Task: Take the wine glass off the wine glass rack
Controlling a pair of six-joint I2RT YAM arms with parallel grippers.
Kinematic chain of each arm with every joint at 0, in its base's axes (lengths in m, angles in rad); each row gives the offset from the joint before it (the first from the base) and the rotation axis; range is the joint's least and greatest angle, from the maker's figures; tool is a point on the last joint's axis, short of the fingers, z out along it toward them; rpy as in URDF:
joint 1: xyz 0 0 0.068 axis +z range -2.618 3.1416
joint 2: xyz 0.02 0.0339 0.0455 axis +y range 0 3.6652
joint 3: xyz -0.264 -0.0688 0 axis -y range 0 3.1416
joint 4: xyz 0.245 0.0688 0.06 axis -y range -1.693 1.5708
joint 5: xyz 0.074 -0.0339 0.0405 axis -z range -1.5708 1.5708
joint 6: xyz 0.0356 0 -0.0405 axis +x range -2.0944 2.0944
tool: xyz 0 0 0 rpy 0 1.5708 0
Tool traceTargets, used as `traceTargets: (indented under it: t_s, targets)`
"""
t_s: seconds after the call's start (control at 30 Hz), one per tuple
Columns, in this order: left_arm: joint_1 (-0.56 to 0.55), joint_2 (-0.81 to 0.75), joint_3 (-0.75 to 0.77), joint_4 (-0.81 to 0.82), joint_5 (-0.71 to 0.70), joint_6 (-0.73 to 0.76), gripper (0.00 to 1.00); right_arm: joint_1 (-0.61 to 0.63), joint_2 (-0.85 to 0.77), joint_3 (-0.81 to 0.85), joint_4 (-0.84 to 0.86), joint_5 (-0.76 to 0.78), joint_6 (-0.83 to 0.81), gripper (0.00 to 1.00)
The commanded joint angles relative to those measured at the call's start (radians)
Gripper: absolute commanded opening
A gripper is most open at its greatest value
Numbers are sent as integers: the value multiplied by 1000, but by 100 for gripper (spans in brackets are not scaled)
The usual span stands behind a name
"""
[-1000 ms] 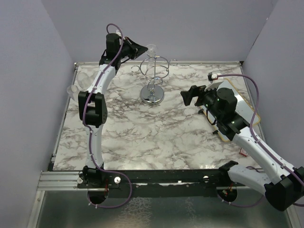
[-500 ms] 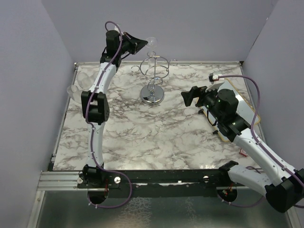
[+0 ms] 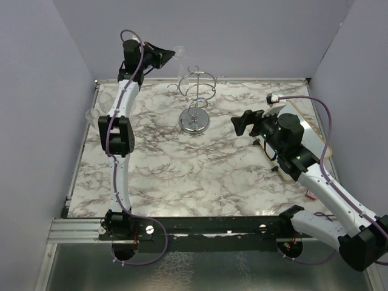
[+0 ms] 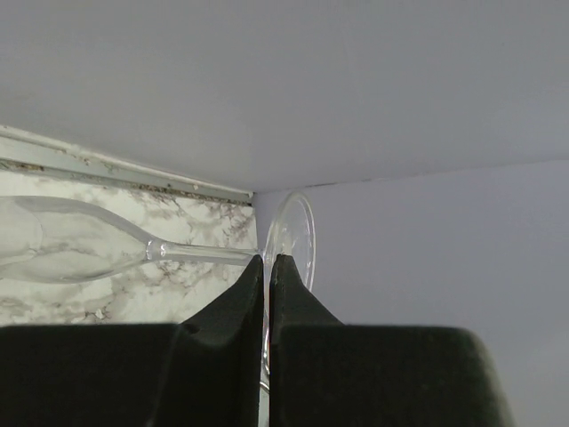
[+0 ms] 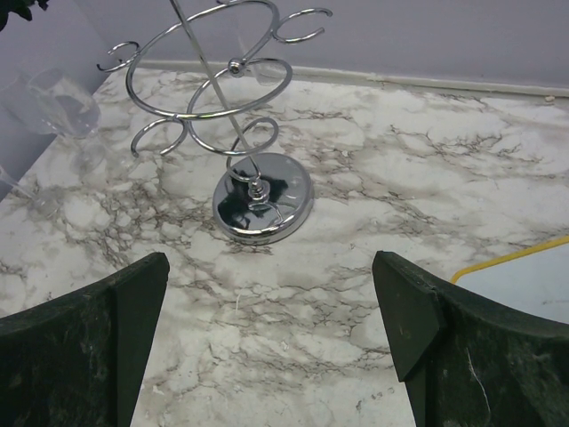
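Notice your left hand [image 4: 267, 265] pinches the wine glass [image 4: 62, 249] by its foot, just left of the wine glass rack [image 3: 195, 97]; right hand [image 5: 267, 271] spread.

No readable text, labels, brands or numbers in any view.

We see clear, smooth glass in the wine glass [image 4: 71, 245], polished chrome wire on the rack [image 5: 263, 209] — mirror-bright base — and a marble-patterned table [image 3: 182, 176].

Left fingers [image 4: 231, 307] together, high up; right fingers [image 5: 89, 347] wide apart.
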State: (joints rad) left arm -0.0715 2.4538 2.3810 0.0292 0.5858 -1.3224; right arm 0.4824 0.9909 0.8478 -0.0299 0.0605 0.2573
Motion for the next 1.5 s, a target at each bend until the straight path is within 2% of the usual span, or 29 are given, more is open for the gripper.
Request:
traceTargets:
  t_s: [0.0,0.17,0.53,0.87,1.13,1.3,1.47]
  targets:
    - [50,-80,14,41,18,6,0,-7,12,-8,22,-29,8,99]
    - [71,-176,-44,26,63,50,0,-7,24,-6,23,-62,16,99]
    - [168,-527,-338,64,127,94,0,-7,49,10,20,-235,35,99]
    - [263,-927,-779,94,169,127,0,-6,147,15,106,-574,111,99]
    - [274,-1183,-1050,0,186,233,0,8,223,-8,232,-728,282,99]
    - [267,-1326,-1228,-35,185,296,0,56,267,-19,307,-740,414,99]
    - [226,-1431,-1371,-62,205,347,0,101,349,-52,448,-734,644,99]
